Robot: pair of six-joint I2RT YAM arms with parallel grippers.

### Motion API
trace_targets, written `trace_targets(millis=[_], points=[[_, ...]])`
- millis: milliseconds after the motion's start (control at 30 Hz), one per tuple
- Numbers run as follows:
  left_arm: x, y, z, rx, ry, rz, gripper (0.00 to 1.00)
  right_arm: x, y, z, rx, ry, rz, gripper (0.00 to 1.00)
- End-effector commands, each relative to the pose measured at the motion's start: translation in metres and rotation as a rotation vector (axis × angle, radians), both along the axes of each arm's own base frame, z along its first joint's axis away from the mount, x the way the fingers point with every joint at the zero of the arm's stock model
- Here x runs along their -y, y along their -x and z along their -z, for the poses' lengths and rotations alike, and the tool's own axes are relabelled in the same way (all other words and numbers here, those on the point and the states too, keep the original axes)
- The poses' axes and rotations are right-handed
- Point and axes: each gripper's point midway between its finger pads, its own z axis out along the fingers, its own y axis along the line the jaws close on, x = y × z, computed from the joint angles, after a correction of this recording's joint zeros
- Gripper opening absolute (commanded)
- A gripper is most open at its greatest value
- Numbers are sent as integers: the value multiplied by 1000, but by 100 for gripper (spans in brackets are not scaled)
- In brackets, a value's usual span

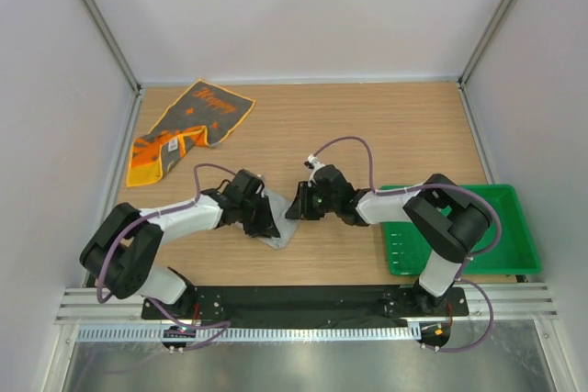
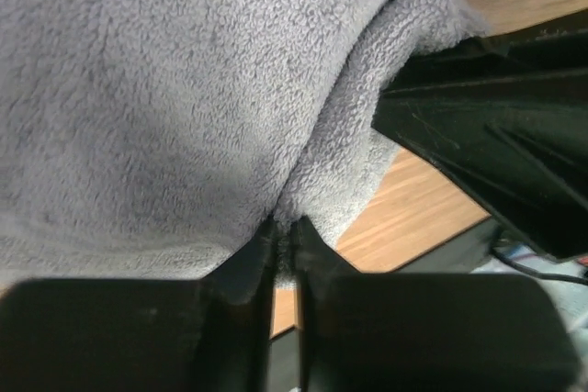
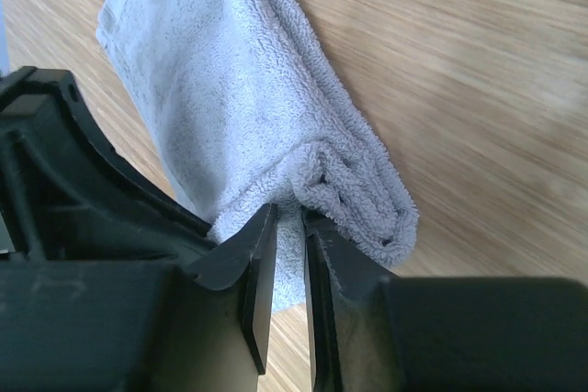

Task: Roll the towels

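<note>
The light grey towel lies partly rolled on the wooden table between my two grippers. In the left wrist view it fills most of the frame, and my left gripper is shut on a pinched fold of its edge. The right wrist view shows the roll's open end, with my right gripper shut on a layer of cloth beside it. From above, the left gripper and right gripper nearly meet over the towel. The dark grey and orange towel lies loosely spread at the far left.
A green plastic tray sits at the right, beside the right arm's base. White walls enclose the table on three sides. Each wrist view shows the other gripper's black body close by, the right gripper's and the left gripper's.
</note>
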Motion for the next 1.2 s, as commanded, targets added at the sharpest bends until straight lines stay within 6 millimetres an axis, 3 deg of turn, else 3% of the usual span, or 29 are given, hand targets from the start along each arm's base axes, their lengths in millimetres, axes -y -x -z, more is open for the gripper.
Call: trace_targets(millis=[0,33,133,167,233,267,467,533,633,867,1167], points=[[-36,8,7,44,-201,10,22,16,-9,26,-17,104,66,25],[-48,7,7,71,-271,8,28,17,-9,28,-26,113,62,25],[-49,1,-12,176,-345,23,51,18,-5,31,-42,129,46,25],[-62,1,-14,198,-433,16,54,18,-4,31,-45,132,43,25],[-53,-2,-33,287,-496,55,57,19,-2,32,-57,146,34,25],[-66,-3,-37,328,-600,61,57,19,-1,34,-65,152,26,24],[-18,-6,-68,574,-677,198,55,15,5,36,-102,160,-9,24],[8,-3,-73,639,-624,249,56,16,6,35,-108,163,-10,24],[28,-6,-69,689,-590,306,59,15,7,34,-111,162,-21,24],[40,-9,-45,730,-543,337,58,11,8,31,-123,153,-36,24],[27,-7,-9,695,-586,296,56,9,9,30,-130,150,-49,24]])
